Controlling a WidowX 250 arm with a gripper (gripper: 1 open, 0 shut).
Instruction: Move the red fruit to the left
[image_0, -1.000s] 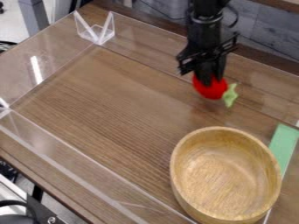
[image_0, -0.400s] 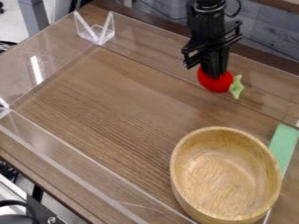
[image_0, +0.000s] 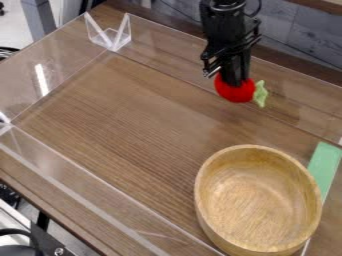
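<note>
The red fruit (image_0: 238, 90) is a small glossy red ball with a green leafy stem sticking out to its right, at the back right of the wooden table. My black gripper (image_0: 233, 74) comes down from above and is shut on the top of the fruit. Its fingers hide the fruit's upper part. The fruit looks slightly lifted or just at the table surface; I cannot tell which.
A large wooden bowl (image_0: 257, 199) stands at the front right. A green flat piece (image_0: 325, 164) lies at the right edge. Clear acrylic walls (image_0: 54, 150) edge the table, with a small clear stand (image_0: 108, 35) at the back left.
The gripper has closed on the red fruit and moved it a little to the left and back.
</note>
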